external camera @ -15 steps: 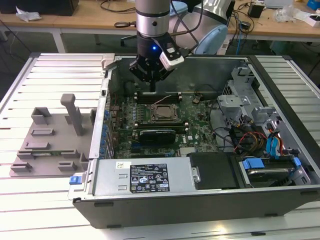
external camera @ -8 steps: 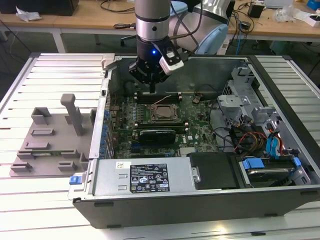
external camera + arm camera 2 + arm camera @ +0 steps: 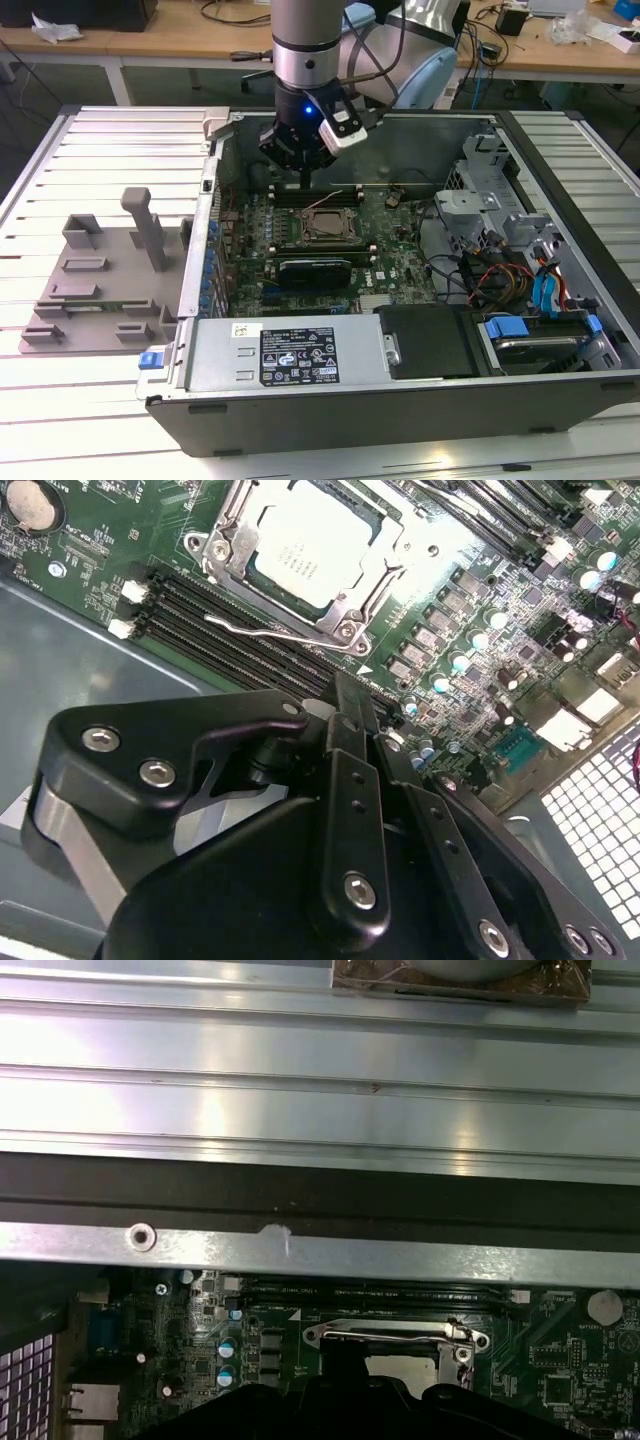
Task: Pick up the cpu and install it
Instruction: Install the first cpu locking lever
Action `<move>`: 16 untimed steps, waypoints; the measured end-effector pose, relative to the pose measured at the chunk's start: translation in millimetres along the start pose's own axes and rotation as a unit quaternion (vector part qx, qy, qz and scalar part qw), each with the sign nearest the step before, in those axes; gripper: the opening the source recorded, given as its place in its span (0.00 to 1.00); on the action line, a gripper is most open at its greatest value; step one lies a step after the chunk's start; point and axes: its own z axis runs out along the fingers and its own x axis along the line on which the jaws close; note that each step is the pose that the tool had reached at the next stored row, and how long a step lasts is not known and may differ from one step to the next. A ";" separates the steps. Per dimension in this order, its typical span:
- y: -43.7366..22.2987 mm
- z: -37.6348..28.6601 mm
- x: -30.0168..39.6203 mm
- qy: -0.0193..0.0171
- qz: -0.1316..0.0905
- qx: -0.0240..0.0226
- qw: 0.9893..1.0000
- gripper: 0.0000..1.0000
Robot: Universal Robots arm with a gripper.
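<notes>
The cpu [image 3: 322,227] lies flat inside its socket on the green motherboard [image 3: 395,255], within the open computer case. Its silvery top plate shows in the second wrist view [image 3: 310,545] with the metal socket frame [image 3: 345,630] around it and a wire lever [image 3: 265,630] alongside. In the first wrist view a corner of the cpu [image 3: 405,1370] shows under the frame. My gripper [image 3: 303,183] hangs just behind the socket, over the memory slots [image 3: 230,645]. Its fingertips [image 3: 345,690] are together, holding nothing, a little above the board and apart from the cpu.
A grey plastic tray [image 3: 100,280] with upright posts rests on the slatted table at the exterior view's left. The case wall [image 3: 205,240], the power supply [image 3: 290,350], a black shroud [image 3: 315,268], the drive cage [image 3: 500,200] and cables [image 3: 500,275] surround the board.
</notes>
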 end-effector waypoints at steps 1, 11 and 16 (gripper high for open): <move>0.0 0.7 0.0 0.000 0.000 0.000 1.000 0.11; 0.1 21.9 -0.3 0.000 0.000 -0.002 1.000 0.11; 3.6 33.0 -4.0 0.000 -0.002 -0.002 1.000 0.11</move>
